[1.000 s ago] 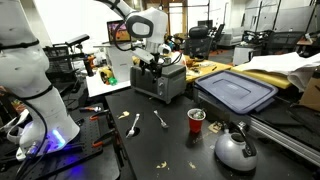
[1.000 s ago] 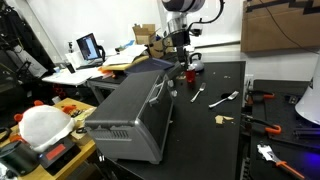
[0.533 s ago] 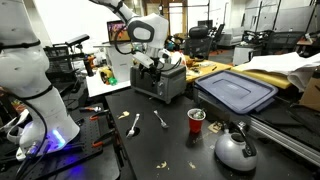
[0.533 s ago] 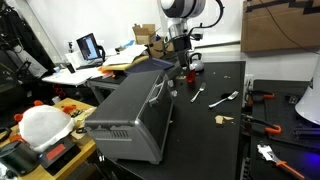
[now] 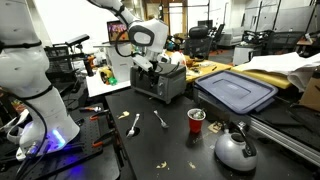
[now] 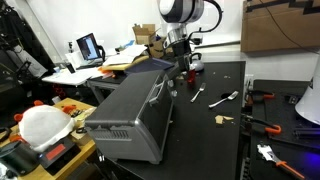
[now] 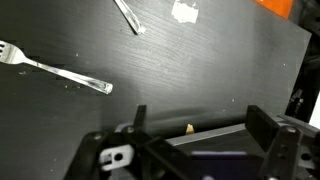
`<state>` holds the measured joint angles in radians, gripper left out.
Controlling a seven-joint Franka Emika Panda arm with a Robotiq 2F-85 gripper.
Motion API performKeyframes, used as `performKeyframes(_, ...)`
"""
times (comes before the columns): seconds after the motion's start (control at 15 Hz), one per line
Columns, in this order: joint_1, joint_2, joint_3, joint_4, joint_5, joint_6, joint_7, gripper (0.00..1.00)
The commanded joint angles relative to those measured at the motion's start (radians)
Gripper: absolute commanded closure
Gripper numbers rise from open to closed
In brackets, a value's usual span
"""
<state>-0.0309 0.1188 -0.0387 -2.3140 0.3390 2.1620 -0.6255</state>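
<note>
The hand [image 5: 147,66] hangs wide open and empty over the grey toaster oven [image 5: 166,84] edge — a fork [image 7: 58,70] lies on the worktop [image 7: 200,70] nearby.

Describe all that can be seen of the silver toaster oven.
The toaster oven is a boxy, grey, metal-looking appliance with a bar handle across its door, which looks shut. It stands upright on the black table, near its edge. The open hand hangs close over one end of it; whether they touch cannot be told.

Exterior views: opposite ends of table [image 5: 175,140], mid-distance, both on the toaster oven [image 5: 162,82].
Wrist view: close, facing down.
Shared: fork [image 7: 55,70].
</note>
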Motion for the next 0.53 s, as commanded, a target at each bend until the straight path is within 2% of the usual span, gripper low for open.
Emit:
performKeyframes(0.0,-0.012,0.016,0.027,0.003,0.039,0.024,-0.011,0.0)
performKeyframes(0.47,-0.01,0.114,0.066,0.051,0.055,0.165,0.018,0.0)
